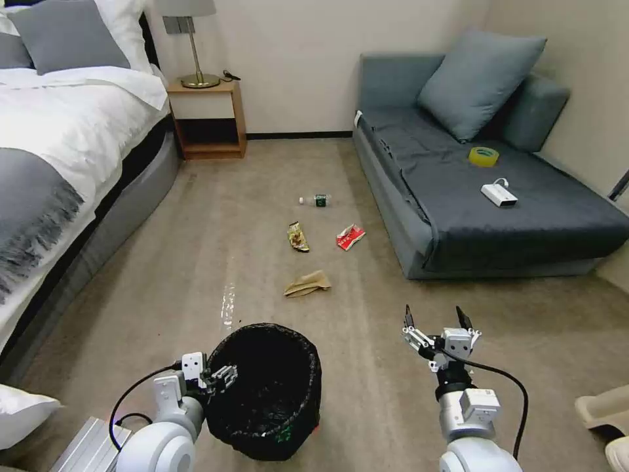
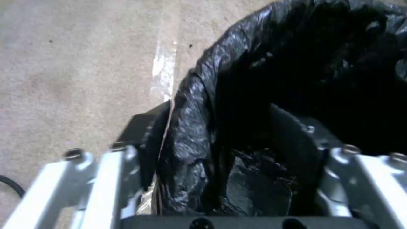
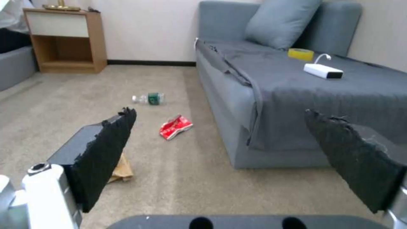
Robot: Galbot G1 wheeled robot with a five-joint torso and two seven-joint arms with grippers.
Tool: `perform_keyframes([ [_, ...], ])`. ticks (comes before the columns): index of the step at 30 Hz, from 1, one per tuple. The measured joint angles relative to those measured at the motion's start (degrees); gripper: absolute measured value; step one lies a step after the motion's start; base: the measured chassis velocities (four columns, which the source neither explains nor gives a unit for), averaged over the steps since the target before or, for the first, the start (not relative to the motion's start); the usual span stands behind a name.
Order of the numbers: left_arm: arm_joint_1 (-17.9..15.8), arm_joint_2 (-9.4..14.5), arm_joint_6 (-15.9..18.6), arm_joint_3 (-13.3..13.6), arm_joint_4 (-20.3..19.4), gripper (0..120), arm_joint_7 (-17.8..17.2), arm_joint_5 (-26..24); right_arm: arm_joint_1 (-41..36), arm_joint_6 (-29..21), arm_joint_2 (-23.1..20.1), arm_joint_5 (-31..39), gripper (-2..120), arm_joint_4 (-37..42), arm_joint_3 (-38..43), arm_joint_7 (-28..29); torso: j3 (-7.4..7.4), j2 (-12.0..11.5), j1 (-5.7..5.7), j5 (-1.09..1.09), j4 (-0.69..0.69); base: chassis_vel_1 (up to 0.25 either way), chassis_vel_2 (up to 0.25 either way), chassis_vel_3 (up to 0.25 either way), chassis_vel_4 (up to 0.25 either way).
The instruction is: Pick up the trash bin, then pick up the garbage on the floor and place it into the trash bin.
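The trash bin (image 1: pixel 265 387), round and lined with a crinkly black bag (image 2: pixel 297 63), stands on the carpet at the near left. My left gripper (image 1: pixel 213 375) is at its near-left rim, open, one finger (image 2: pixel 142 136) outside the wall and the other inside (image 2: pixel 218 127). The garbage lies farther out on the floor: a crumpled brown paper bag (image 1: pixel 308 284) (image 3: pixel 120 168), a gold-brown wrapper (image 1: pixel 298 237), a red-and-white packet (image 1: pixel 350 237) (image 3: pixel 175 127) and a small clear bottle (image 1: pixel 316 200) (image 3: pixel 148 98). My right gripper (image 1: pixel 436 318) (image 3: pixel 220 127) hangs open above the carpet, right of the bin.
A grey sofa (image 1: pixel 498 216) runs along the right, with a yellow tape roll (image 1: pixel 483 156) and a white box with a cable (image 1: pixel 499 195) on it. A bed (image 1: pixel 59 170) lines the left. A wooden nightstand (image 1: pixel 208 118) with a lamp stands at the far wall.
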Motion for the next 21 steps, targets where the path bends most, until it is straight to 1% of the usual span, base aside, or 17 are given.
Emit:
perform_keyframes([
  [2, 0.0, 0.0, -0.1, 0.0, 0.2, 49, 0.4, -0.1, 0.0, 0.1, 0.0, 0.0, 100, -0.1, 0.0, 0.0, 0.00, 0.0, 0.00, 0.00, 0.00, 0.000, 0.000, 0.000, 0.000],
  [3, 0.0, 0.0, -0.1, 0.0, 0.2, 49, 0.4, -0.1, 0.0, 0.1, 0.0, 0.0, 100, -0.1, 0.0, 0.0, 0.00, 0.0, 0.00, 0.00, 0.00, 0.000, 0.000, 0.000, 0.000],
  [7, -0.1, 0.0, -0.2, 0.0, 0.4, 31, 0.7, -0.6, 0.0, 0.3, 0.2, 0.0, 100, -0.2, 0.1, -0.1, 0.00, 0.0, 0.00, 0.00, 0.01, 0.000, 0.000, 0.000, 0.000],
  [8, -0.1, 0.0, -0.2, 0.0, 0.4, 31, 0.7, -0.6, 0.0, 0.3, 0.2, 0.0, 100, -0.2, 0.1, -0.1, 0.00, 0.0, 0.00, 0.00, 0.01, 0.000, 0.000, 0.000, 0.000],
  [12, -0.2, -0.1, -0.5, -0.2, 0.4, 13, 0.9, -0.5, 0.1, 0.3, 0.3, 0.0, 100, -0.3, 0.1, -0.1, 0.00, 0.0, 0.00, 0.00, 0.00, 0.000, 0.000, 0.000, 0.000],
  [13, -0.2, -0.1, -0.5, -0.2, 0.4, 13, 0.9, -0.5, 0.1, 0.3, 0.3, 0.0, 100, -0.3, 0.1, -0.1, 0.00, 0.0, 0.00, 0.00, 0.00, 0.000, 0.000, 0.000, 0.000],
  [15, -0.2, -0.2, -1.6, -0.4, 0.4, 5, 1.4, -0.1, 0.1, 0.3, 0.3, 0.0, 100, -0.4, 0.1, -0.1, 0.00, 0.0, 0.00, -0.01, 0.00, 0.000, 0.000, 0.000, 0.000],
  [16, -0.1, -0.2, -2.2, -0.6, 0.4, 4, 1.6, 0.3, 0.1, 0.3, 0.3, 0.0, 100, -0.4, 0.2, -0.1, 0.00, 0.0, 0.00, -0.03, 0.00, 0.000, 0.000, 0.000, 0.000],
  [17, 0.0, -0.2, -3.0, -0.9, 0.4, 4, 1.6, 0.7, 0.1, 0.3, 0.3, 0.0, 100, -0.4, 0.2, -0.1, 0.00, 0.0, 0.00, 0.01, 0.00, 0.000, 0.000, 0.000, 0.000],
  [18, 0.0, -0.2, -3.0, -0.9, 0.4, 4, 1.6, 0.7, 0.1, 0.3, 0.3, 0.0, 100, -0.4, 0.2, -0.1, 0.00, 0.0, 0.00, 0.01, 0.00, 0.000, 0.000, 0.000, 0.000],
  [19, 0.1, -0.3, -3.8, -1.0, 0.4, 4, 1.8, 1.1, 0.1, 0.3, 0.3, 0.0, 100, -0.4, 0.1, -0.1, 0.00, 0.0, 0.00, 0.01, 0.00, 0.000, 0.000, 0.000, 0.000],
  [21, 0.3, -0.4, -5.4, -1.2, 0.0, 4, 2.4, 2.1, 0.0, 0.3, 0.3, -0.1, 100, -0.4, 0.1, -0.1, 0.00, 0.0, 0.00, -0.02, 0.00, 0.000, 0.000, 0.000, 0.000],
])
